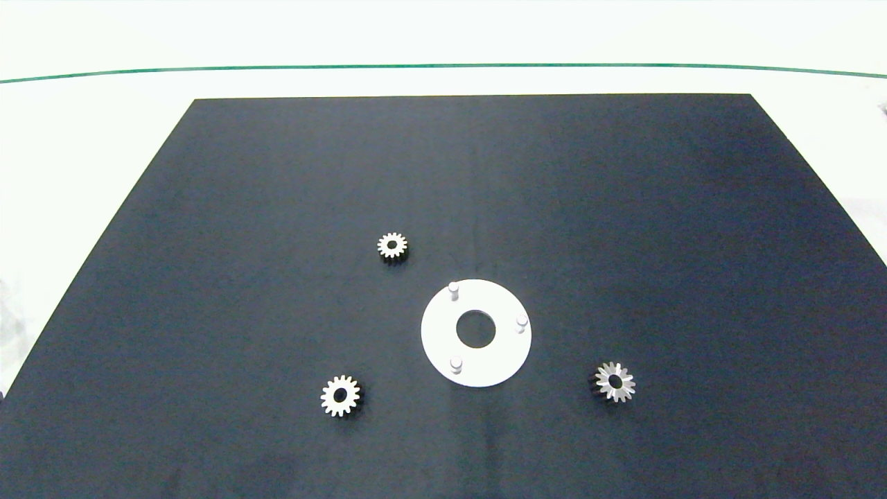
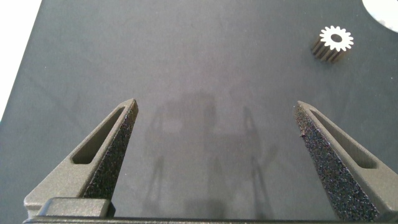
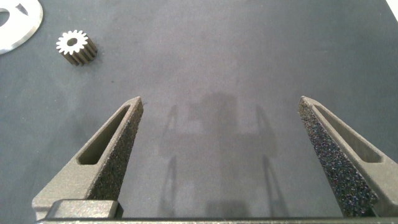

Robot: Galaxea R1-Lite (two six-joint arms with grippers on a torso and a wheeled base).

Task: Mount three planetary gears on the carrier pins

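A white disc (image 1: 476, 360) with three upright pins (image 1: 454, 288) (image 1: 522, 322) (image 1: 456, 364) is seen lying on a black mat (image 1: 624, 208) on the counter (image 1: 104, 138). All three pins are bare. Three gears are laid flat on the mat, apart from the disc: one beyond it to the left (image 1: 392, 245), one nearer at the left (image 1: 340, 396), one nearer at the right (image 1: 615, 381). The left gripper (image 2: 214, 134) is held over bare mat, jaws spread wide, a gear (image 2: 334, 42) well ahead. The right gripper (image 3: 221, 134) is likewise open and empty, a gear (image 3: 76, 47) ahead beside the disc's edge (image 3: 18, 28).
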